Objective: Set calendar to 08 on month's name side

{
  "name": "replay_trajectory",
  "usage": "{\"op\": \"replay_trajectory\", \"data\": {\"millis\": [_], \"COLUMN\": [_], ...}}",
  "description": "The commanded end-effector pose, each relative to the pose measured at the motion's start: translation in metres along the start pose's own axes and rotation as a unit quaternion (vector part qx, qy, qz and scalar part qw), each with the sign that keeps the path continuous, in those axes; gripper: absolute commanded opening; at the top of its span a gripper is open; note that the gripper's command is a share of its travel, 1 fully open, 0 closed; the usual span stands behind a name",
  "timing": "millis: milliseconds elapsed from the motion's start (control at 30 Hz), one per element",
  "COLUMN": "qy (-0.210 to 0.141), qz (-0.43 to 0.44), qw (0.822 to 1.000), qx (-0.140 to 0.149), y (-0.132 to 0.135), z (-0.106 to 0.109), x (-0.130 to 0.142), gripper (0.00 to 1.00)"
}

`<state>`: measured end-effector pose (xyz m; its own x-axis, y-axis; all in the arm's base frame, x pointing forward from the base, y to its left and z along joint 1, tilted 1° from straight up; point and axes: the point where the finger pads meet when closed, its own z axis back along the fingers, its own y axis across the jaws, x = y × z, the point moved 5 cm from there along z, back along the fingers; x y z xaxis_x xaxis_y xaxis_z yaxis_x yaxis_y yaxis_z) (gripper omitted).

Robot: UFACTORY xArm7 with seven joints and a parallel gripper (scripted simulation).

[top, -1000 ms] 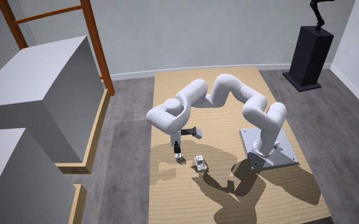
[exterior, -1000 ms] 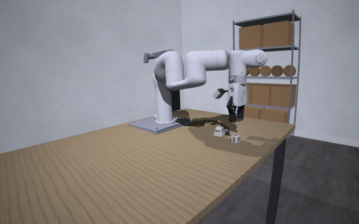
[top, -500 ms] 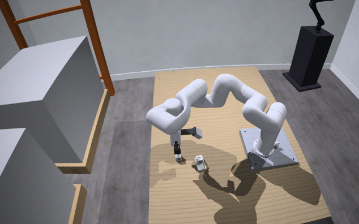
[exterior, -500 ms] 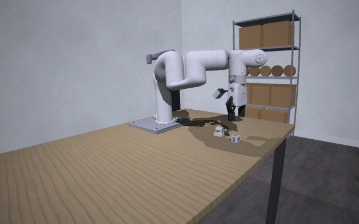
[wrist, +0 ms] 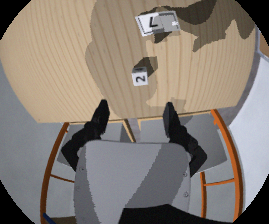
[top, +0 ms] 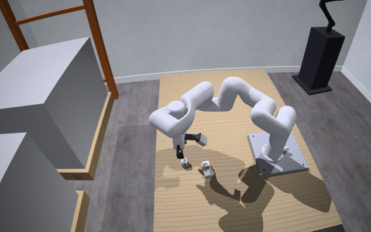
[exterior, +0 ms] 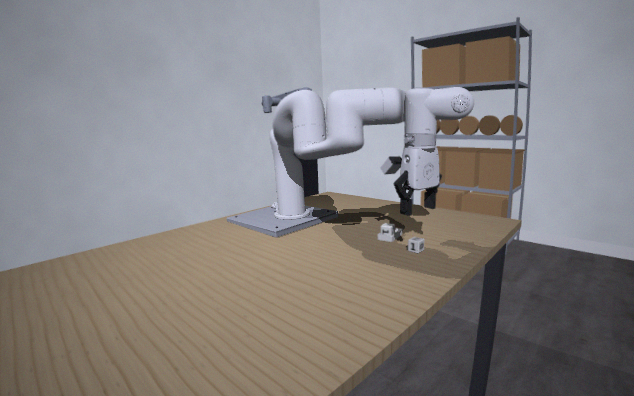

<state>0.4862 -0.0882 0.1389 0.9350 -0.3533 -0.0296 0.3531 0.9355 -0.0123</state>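
Observation:
A loose white cube (top: 184, 162) (exterior: 416, 245) (wrist: 140, 77) rests flat on the table, apart from the tray. Its top shows a 2 in the wrist view, and a side shows a 1 in the exterior view. The small white tray (top: 207, 171) (wrist: 169, 23) lies on the table beside it. A second white cube (top: 205, 164) (exterior: 387, 230) (wrist: 152, 22) is in one end of the tray; its top digit looks like a 7 in the wrist view. The month's name is not readable. My gripper (exterior: 418, 209) (wrist: 136, 107) is open and empty, above the table and clear of the loose cube.
The wooden table's edge (top: 156, 176) runs close beyond the loose cube, on the side away from the arm's base. The grey base plate (top: 296, 164) (exterior: 255, 221) stands on the tray's other side. The arm's shadow falls around the tray and cube.

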Motion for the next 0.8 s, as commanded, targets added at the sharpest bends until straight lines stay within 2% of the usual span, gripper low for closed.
{"op": "replay_trajectory", "data": {"millis": [0,167,400,500,533,667,700,767], "qy": [0.0,0.001,0.003,0.003,0.003,0.003,0.003,0.003], "qz": [-0.07,-0.15,-0.281,-0.291,-0.34,-0.389,-0.414,-0.437], "qw": [0.998,0.989,0.96,0.957,0.94,0.921,0.91,0.899], "qx": [-0.001,-0.001,-0.002,-0.002,-0.002,-0.003,-0.003,-0.003], "y": [-0.003,-0.008,-0.017,-0.018,-0.021,-0.025,-0.026,-0.028], "z": [0.001,0.001,0.001,0.001,0.001,0.002,0.002,0.002], "x": [0.005,0.011,0.02,0.021,0.024,0.028,0.029,0.031], "gripper": [1.0,1.0,1.0,1.0,1.0,1.0,1.0,1.0]}}
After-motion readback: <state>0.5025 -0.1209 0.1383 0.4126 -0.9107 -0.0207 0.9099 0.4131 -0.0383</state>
